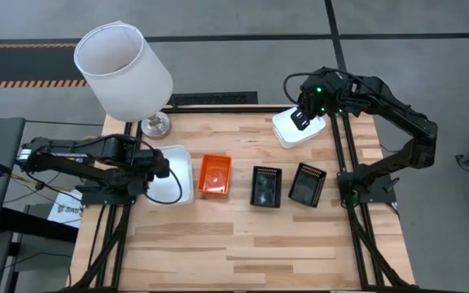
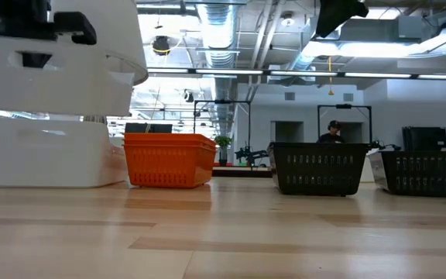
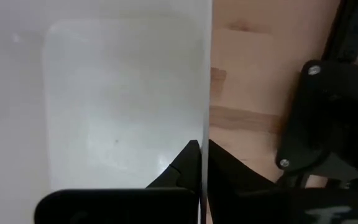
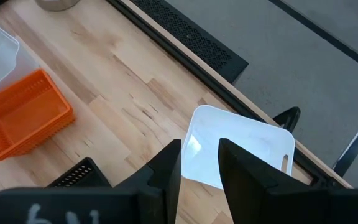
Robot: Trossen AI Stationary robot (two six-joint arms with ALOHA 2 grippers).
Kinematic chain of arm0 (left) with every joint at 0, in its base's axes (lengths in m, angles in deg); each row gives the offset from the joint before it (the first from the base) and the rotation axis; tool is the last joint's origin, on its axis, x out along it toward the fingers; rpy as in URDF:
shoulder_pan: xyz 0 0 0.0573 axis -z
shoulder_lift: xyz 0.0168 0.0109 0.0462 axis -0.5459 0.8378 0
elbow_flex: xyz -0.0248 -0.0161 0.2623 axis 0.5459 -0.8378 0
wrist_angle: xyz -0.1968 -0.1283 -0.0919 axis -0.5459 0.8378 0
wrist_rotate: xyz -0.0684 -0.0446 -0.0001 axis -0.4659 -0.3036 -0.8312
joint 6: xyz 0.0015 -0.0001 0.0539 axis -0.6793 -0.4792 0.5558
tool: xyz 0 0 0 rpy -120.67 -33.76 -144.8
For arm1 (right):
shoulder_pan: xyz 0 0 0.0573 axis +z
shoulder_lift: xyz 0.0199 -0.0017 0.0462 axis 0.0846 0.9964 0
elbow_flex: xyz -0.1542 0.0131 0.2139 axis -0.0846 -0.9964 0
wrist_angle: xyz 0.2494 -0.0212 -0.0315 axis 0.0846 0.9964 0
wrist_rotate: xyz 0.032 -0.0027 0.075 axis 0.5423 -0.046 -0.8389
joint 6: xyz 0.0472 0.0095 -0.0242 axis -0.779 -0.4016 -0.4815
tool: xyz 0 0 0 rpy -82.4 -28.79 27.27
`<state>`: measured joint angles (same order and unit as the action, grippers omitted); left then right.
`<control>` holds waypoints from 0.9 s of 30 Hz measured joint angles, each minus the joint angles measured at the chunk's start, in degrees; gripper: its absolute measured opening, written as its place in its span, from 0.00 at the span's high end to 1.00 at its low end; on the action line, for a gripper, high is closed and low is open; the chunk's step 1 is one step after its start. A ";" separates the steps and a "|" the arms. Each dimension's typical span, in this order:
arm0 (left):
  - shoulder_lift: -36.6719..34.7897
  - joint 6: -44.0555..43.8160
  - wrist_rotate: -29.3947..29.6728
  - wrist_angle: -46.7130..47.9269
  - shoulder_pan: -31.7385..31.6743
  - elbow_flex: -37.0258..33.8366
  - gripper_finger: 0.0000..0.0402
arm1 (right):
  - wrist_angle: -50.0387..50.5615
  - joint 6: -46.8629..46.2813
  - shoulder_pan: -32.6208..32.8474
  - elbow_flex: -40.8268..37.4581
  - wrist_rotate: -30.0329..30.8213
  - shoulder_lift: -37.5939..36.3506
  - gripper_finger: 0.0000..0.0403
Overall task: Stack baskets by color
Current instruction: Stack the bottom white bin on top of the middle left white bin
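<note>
Noted on the desk (image 1: 243, 244): white basket (image 1: 177, 175) at the left end, lifted above another white one, wall pinched between the left gripper (image 3: 199, 163) fingers. Beside it, orange basket (image 1: 215, 175), then two black baskets (image 1: 266, 186). Right gripper (image 4: 199, 163) over a far-corner white basket (image 4: 238, 146), fingers apart, empty.

A big white lampshade (image 1: 124, 71) stands over the far left corner of the pale wooden worktop (image 1: 243, 244), with its round metal base (image 1: 155, 125) on the wood beside it. A dark perforated strip (image 1: 212, 99) runs along the worktop's far edge. Grey floor (image 1: 234, 20) lies around it, with a striped line at the left. In the low view, a person (image 2: 332, 132) sits far off in the room, under ceiling ducts (image 2: 217, 27)
</note>
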<state>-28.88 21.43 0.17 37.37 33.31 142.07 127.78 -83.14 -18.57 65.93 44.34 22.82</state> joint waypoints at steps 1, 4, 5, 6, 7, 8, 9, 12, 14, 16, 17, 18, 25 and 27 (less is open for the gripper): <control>0.03 0.02 0.59 -0.81 -0.01 -0.71 1.00 | 0.00 0.02 0.00 0.00 0.00 0.00 0.68; -0.34 -0.78 1.32 -1.69 -0.01 -1.73 1.00 | 0.00 0.01 0.00 0.00 0.00 0.00 0.68; -0.44 -0.98 1.83 -1.63 -0.01 -1.67 1.00 | 0.00 0.00 0.00 0.00 0.00 0.00 0.68; -0.43 -1.03 2.38 -1.44 -0.01 -1.41 1.00 | 0.00 0.00 0.00 0.00 0.00 0.00 0.68; -0.48 -1.23 2.83 -1.33 -0.03 -1.08 1.00 | 0.00 0.02 0.02 0.00 0.00 0.00 0.68; -0.68 -1.51 2.89 -1.15 -0.21 -0.73 1.00 | 0.00 0.02 0.00 0.00 0.00 0.00 0.68; -0.80 -1.61 2.84 -0.96 -0.44 -0.50 1.00 | 0.00 0.02 0.00 0.00 0.00 -0.02 0.68; -0.67 -1.85 1.64 0.13 -0.98 -0.46 1.00 | 0.02 0.07 0.00 0.00 0.00 -0.02 0.68; -0.73 -2.26 -0.34 0.52 -1.18 -0.46 1.00 | 0.04 0.07 0.00 0.00 0.00 -0.02 0.68; -0.69 -2.23 -1.28 0.20 -1.19 -0.46 1.00 | 0.05 0.07 0.02 0.00 0.00 -0.02 0.68; -0.70 -2.15 -1.29 0.26 -1.19 -0.48 1.00 | 0.07 0.07 0.01 0.00 0.00 -0.02 0.68; -0.73 -2.16 -1.27 0.23 -1.19 -0.60 1.00 | 0.07 0.07 0.01 0.00 0.00 -0.02 0.68; -0.71 -2.08 -1.30 -0.97 -1.19 -1.75 1.00 | 0.08 0.07 0.01 0.00 -0.01 -0.02 0.68; -0.71 -2.07 -1.09 -1.33 -1.19 -1.75 1.00 | 0.09 0.07 0.02 0.00 -0.02 -0.02 0.68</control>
<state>-29.59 19.35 -0.92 36.04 32.12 140.32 127.87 -83.07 -18.55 65.93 44.31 22.80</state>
